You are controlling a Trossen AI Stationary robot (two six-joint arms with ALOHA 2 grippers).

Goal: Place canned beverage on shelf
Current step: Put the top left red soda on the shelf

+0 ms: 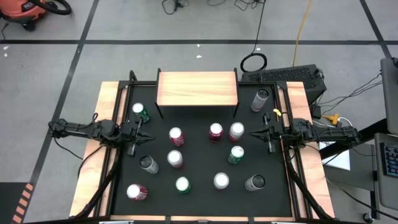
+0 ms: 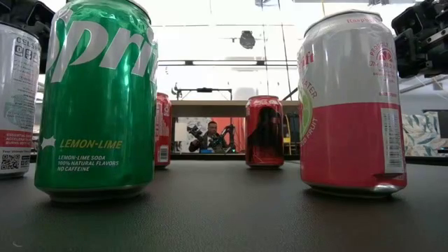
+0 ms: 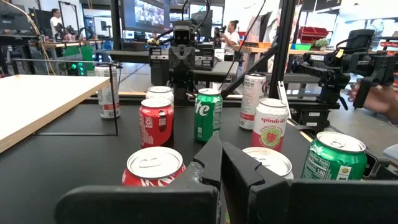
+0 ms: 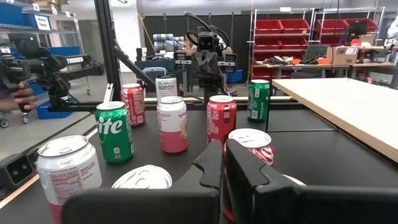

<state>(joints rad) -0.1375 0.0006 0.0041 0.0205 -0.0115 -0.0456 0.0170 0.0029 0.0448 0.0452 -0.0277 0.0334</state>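
Note:
Several upright beverage cans stand on their bases on the black table top (image 1: 199,199), among them a red can (image 1: 176,136), a pink-and-white can (image 1: 237,130) and a green can (image 1: 236,154). The shelf (image 1: 197,89), a light wooden top on thin black legs, stands at the table's far middle with nothing on it. My left gripper (image 1: 151,137) waits shut and level at the table's left side, short of the cans. My right gripper (image 1: 250,132) waits shut and level at the right side, facing it. In the wrist views the shut fingers (image 3: 221,146) (image 4: 222,149) point over the cans.
Wooden side rails (image 1: 93,155) (image 1: 308,155) flank the black top. A silver can (image 1: 260,99) stands right of the shelf, a green one (image 1: 139,111) left of it. A computer tower stands beyond the far right corner. A person's hand (image 3: 373,99) shows beside the table.

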